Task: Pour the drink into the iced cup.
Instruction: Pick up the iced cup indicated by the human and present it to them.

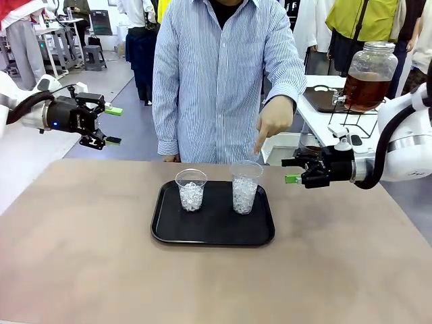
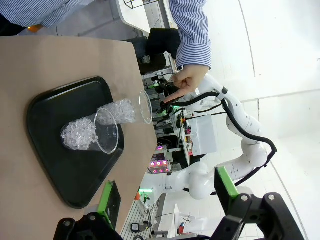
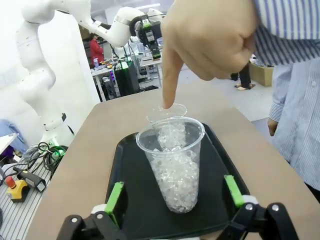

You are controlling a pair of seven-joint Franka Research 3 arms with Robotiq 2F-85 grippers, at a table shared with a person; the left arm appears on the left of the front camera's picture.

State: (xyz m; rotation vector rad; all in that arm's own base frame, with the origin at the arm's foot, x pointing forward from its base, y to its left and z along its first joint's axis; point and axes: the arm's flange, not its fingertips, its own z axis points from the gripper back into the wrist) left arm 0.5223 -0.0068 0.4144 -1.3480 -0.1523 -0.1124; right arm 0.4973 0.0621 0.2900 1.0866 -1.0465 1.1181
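pour into iced cup: nothing poured yet, the whole job is ahead of you.
items: black tray (image 1: pixel 165 226) mid-table, carrying a shorter cup (image 1: pixel 191 190) and a taller cup (image 1: pixel 244 187), both filled with ice, neither showing any brown liquid. the person's hand (image 1: pixel 273 121) points a finger down over the taller cup, so that looks to be your target. the drink (image 1: pixel 364 91) sits in a big glass jar (image 1: pixel 371 57) on a side table (image 1: pixel 317 101) behind your right arm, well apart from the tray. your left gripper (image 1: pixel 113 126) hangs off to the left above the table, jaws wide, holding nothing. your right gripper (image 1: pixel 291 170) is just beside the taller cup, jaws wide, empty. left to do: fetch the drink, pour.
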